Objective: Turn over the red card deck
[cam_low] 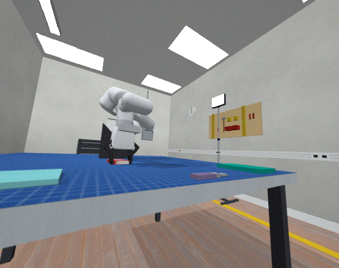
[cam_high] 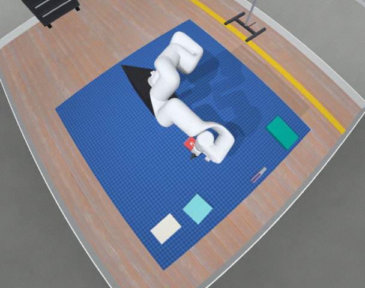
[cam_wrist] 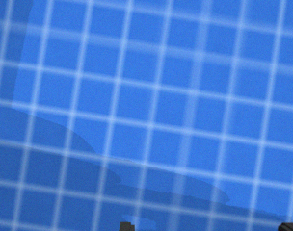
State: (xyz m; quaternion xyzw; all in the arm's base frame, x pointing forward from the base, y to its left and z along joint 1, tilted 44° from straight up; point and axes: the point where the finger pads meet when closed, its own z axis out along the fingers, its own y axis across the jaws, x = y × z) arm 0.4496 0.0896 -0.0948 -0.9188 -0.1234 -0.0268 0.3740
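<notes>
The red boxed card deck [cam_high: 189, 143] [cam_low: 117, 160] lies flat on the blue mat [cam_high: 120, 149] [cam_low: 152, 181], a red face with a white mark up and a pale side edge towards the exterior camera. The arm covers part of it in the top view. My gripper [cam_low: 121, 162] [cam_wrist: 208, 227] points down at the deck, low over the mat. Its fingers are open, one on each side of the deck, close to its sides; whether either touches it cannot be told. The wrist view shows only the fingertips and bare mat, not the deck.
A green block [cam_high: 281, 132] [cam_low: 244, 167] and a purple stick with a grey end [cam_high: 256, 177] [cam_low: 206, 175] lie near the mat's edge. A light teal block [cam_high: 197, 209] [cam_low: 25, 177] and a cream block [cam_high: 165, 228] lie apart from the deck. A black panel [cam_high: 139, 80] [cam_low: 106, 138] stands by the arm.
</notes>
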